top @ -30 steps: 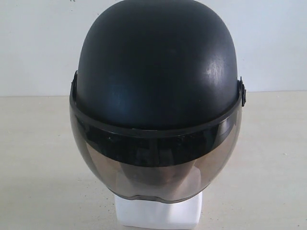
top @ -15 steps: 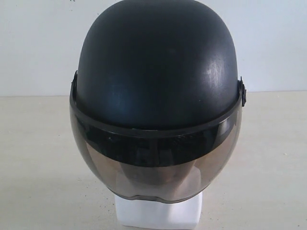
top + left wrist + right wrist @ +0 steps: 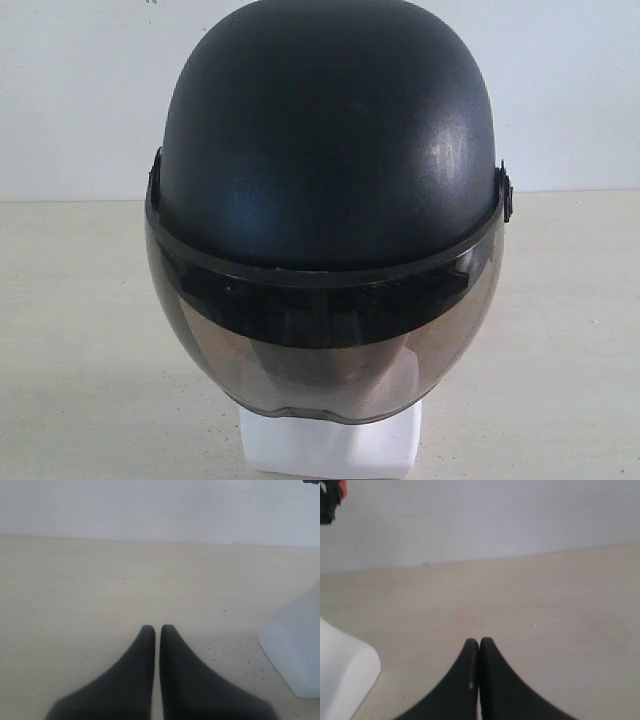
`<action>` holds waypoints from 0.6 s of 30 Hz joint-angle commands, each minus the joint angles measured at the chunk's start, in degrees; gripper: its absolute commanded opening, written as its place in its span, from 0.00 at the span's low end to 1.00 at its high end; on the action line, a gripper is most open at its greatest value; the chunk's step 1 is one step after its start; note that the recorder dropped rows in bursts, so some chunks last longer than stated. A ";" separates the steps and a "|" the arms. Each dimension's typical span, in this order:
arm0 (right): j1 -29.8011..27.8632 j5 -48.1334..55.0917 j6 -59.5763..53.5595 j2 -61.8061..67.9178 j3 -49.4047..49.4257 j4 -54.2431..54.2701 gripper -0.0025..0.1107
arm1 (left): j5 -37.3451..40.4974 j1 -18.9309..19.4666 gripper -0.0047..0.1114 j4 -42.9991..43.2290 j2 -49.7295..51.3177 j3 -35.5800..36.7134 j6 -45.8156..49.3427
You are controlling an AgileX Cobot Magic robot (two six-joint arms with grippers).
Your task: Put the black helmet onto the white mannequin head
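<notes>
The black helmet [image 3: 330, 140] sits on the white mannequin head, filling the middle of the exterior view. Its smoky visor [image 3: 325, 350] hangs down over the face. Only the head's squared white base [image 3: 330, 450] shows below the visor there. Neither gripper appears in the exterior view. My left gripper [image 3: 157, 628] is shut and empty, low over the table, with the white base [image 3: 295, 640] off to one side. My right gripper [image 3: 479, 641] is also shut and empty, with a corner of the white base [image 3: 342, 680] beside it.
A pale beige table [image 3: 80, 330] runs back to a plain white wall [image 3: 80, 90]. A small dark and red object [image 3: 330, 500] shows at the edge of the right wrist view.
</notes>
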 commanded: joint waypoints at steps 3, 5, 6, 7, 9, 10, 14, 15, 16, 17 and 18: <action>0.05 5.39 0.53 -0.39 0.06 -3.04 0.02 | -0.02 -0.32 0.08 0.02 -0.11 0.23 0.29; 0.05 5.04 5.60 -0.39 0.06 -7.30 0.02 | -0.02 -0.32 0.08 0.02 -0.11 0.23 0.29; 0.05 5.04 9.26 -0.39 0.06 -9.88 0.02 | -0.02 -0.32 0.08 0.02 -0.11 0.23 0.29; 0.05 5.04 12.24 -0.39 0.06 -12.18 0.02 | -0.02 -0.32 0.08 0.02 -0.11 0.23 0.29; 0.05 5.04 14.17 -0.39 0.06 -13.50 0.02 | -0.02 -0.32 0.08 0.02 -0.11 0.23 0.29; 0.05 5.04 14.17 -0.39 0.06 -13.50 0.02 | -0.02 -0.32 0.08 0.02 -0.11 0.23 0.29; 0.05 5.04 10.68 -0.39 0.06 -13.50 0.02 | -0.02 -0.32 0.08 0.02 -0.11 0.23 0.29; 0.05 5.04 8.95 -0.39 0.06 -13.50 0.02 | -0.02 -0.32 0.08 0.02 -0.11 0.23 0.29; 0.05 5.04 7.63 -0.39 0.06 -13.50 0.02 | -0.02 -0.32 0.08 0.02 -0.11 0.23 0.29; 0.05 5.04 7.37 -0.39 0.06 -13.50 0.02 | -0.02 -0.32 0.08 0.02 -0.11 0.23 0.29; 0.05 4.93 7.36 -0.39 0.06 -13.50 0.02 | -0.02 -0.32 0.08 0.02 -0.11 0.23 0.29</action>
